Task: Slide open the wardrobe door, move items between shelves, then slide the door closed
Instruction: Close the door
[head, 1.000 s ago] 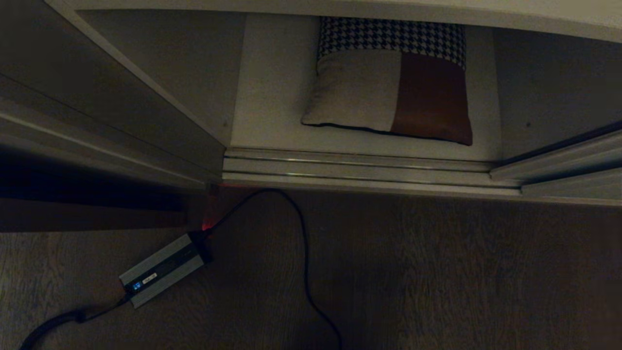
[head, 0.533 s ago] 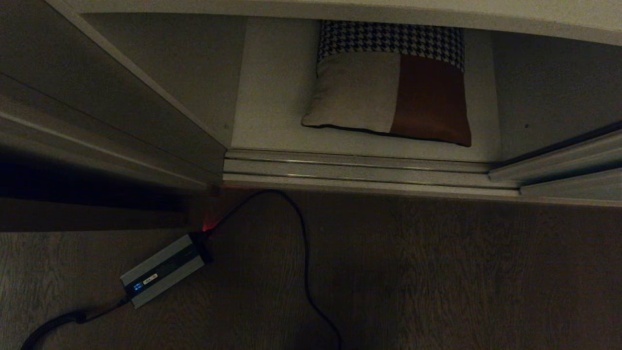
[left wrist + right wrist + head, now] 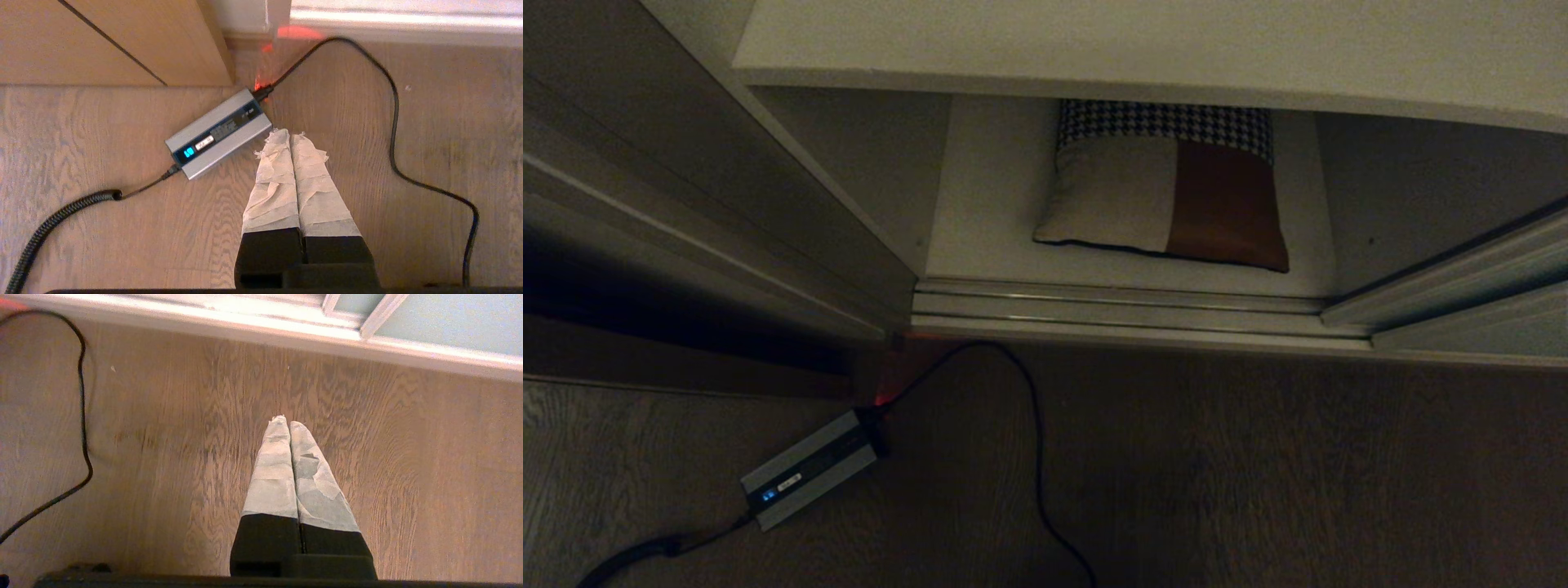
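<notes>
Both tools (image 3: 290,136) pinched, cushion (image 3: 1164,192) seemingly distant

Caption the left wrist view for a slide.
Shut left pincer above wooden floor, beside silver box-shaped charger with black cable.

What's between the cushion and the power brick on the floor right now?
In the head view, the ribbed metal floor track runs between the cushion and the power brick, then bare wood floor crossed by the brick's black cable.

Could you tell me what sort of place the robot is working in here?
Probably a bedroom or dressing area at a built-in wardrobe: a cushion lies on the bottom shelf behind a ribbed floor track, and wood flooring lies in front.
</notes>
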`<state>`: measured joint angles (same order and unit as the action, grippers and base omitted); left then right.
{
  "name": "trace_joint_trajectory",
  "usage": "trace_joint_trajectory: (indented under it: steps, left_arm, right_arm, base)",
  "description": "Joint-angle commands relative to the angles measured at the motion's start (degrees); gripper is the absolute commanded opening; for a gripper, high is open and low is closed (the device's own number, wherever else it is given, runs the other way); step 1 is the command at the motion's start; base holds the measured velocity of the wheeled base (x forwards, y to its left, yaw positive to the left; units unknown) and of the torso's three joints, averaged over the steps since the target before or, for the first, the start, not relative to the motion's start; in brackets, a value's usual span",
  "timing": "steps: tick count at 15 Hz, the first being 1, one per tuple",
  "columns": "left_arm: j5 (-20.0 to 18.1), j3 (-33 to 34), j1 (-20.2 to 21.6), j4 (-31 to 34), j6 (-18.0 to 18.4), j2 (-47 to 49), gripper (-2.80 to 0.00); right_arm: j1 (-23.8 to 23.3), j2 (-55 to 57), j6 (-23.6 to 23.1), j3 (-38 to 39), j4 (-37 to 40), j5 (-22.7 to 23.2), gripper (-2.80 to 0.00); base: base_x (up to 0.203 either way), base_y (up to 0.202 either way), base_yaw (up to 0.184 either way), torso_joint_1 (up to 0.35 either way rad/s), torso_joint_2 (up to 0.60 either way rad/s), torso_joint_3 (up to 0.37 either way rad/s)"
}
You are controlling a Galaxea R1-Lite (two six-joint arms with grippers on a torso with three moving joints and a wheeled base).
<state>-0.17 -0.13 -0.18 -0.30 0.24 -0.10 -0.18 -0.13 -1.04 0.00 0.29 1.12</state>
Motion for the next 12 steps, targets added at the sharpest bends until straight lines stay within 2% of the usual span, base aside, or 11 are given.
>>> trace_joint_trajectory:
  steps: [1, 12]
  left_arm:
    - [0.0, 0.0, 0.0, 0.0, 0.0, 0.0, -2.8]
    - [0.0, -0.3, 0.0, 0.6, -0.7, 0.0, -2.8]
  right_arm:
    - [0.0, 0.1, 0.0, 0.3, 0.0, 0.0, -2.8]
    - [0.0, 0.0, 0.0, 0.2, 0.0, 0.0, -2.8]
  base:
    - [0.0, 0.0, 0.0, 0.003, 0.0, 0.209]
    - [0.0, 0.0, 0.0, 0.001, 0.0, 0.203]
